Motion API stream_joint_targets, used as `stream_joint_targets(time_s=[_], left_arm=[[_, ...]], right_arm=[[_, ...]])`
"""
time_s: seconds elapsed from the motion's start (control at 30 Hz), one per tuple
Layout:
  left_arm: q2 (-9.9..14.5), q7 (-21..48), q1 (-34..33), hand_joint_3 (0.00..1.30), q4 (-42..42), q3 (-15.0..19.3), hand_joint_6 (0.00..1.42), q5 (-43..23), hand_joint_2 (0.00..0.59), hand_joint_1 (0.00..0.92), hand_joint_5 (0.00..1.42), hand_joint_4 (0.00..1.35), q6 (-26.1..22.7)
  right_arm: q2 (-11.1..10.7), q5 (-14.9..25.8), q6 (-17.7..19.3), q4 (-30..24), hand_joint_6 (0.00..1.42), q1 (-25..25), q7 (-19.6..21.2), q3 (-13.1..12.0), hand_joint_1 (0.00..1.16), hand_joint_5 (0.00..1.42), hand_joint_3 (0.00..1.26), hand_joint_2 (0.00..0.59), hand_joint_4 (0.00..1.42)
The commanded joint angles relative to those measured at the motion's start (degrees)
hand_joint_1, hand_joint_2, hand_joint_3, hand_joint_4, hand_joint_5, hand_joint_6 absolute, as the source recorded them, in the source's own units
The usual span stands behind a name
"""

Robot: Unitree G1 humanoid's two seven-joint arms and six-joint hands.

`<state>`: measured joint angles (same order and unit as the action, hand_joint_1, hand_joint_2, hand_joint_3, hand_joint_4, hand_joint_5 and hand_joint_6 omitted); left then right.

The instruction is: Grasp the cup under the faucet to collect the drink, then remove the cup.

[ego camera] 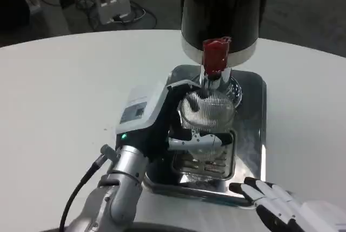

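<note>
A clear ribbed cup (208, 114) stands on the steel drip tray (253, 134), right under the faucet with the red lever (215, 56) of the black drink dispenser (223, 10). My left hand (162, 118) reaches in from the left and its black fingers wrap around the cup's side. Whether drink is flowing or in the cup is not clear. My right hand (273, 199) lies at the tray's near right corner with its fingers apart, holding nothing.
The tray sits on a round white table (65, 91). A slotted grate (208, 161) lies under the cup. Beyond the table's far edge, a white router and cables lie on the dark floor.
</note>
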<state>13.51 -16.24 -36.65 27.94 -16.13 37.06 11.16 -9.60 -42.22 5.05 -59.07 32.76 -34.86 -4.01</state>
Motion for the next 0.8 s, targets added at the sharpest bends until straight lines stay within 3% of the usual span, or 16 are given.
stream_joint_targets(time_s=[0.03,0.1,0.17,0.2,0.23,0.6,0.8], left_arm=[[0.73,-1.16,0.50,0.30,-0.23,0.69,0.77,-0.58,0.018,0.309,0.82,0.53,0.28],[1.21,-0.33,0.55,0.07,0.28,0.72,0.46,-1.41,0.002,0.217,0.34,0.12,1.34],[1.75,0.83,0.47,0.00,1.13,0.89,0.14,-2.91,0.000,0.157,0.03,0.00,3.17],[1.95,1.22,0.42,0.00,1.69,1.09,0.03,-3.90,0.000,0.119,0.01,0.00,4.22],[2.16,1.92,0.17,0.00,2.37,1.24,0.01,-4.81,0.000,0.109,0.00,0.00,5.05],[3.23,5.28,2.34,0.00,1.24,3.55,0.00,-9.31,0.000,0.039,0.00,0.00,6.95],[3.35,5.95,7.63,0.00,-2.82,8.76,0.00,-16.63,0.000,0.000,0.00,0.00,11.53]], right_arm=[[-0.06,0.73,-0.12,-0.93,0.00,-0.08,0.43,-0.67,0.31,0.00,0.07,0.437,0.00],[-0.03,0.76,-0.37,-0.93,0.00,-0.22,0.40,-0.52,0.31,0.00,0.07,0.437,0.00],[-0.14,0.70,-0.65,-0.93,0.00,-0.24,0.40,-0.22,0.31,0.00,0.07,0.437,0.00],[-0.16,0.67,-0.83,-0.93,0.00,-0.24,0.45,-0.04,0.31,0.00,0.07,0.437,0.00],[-0.19,0.61,-1.10,-0.93,0.00,-0.34,0.42,0.18,0.31,0.00,0.07,0.437,0.00],[-0.92,0.64,-2.86,-0.71,0.00,-0.72,1.03,0.76,0.32,0.00,0.07,0.444,0.00],[-1.48,0.45,-3.39,-0.60,0.00,-0.65,1.52,1.30,0.32,0.00,0.07,0.445,0.00]])
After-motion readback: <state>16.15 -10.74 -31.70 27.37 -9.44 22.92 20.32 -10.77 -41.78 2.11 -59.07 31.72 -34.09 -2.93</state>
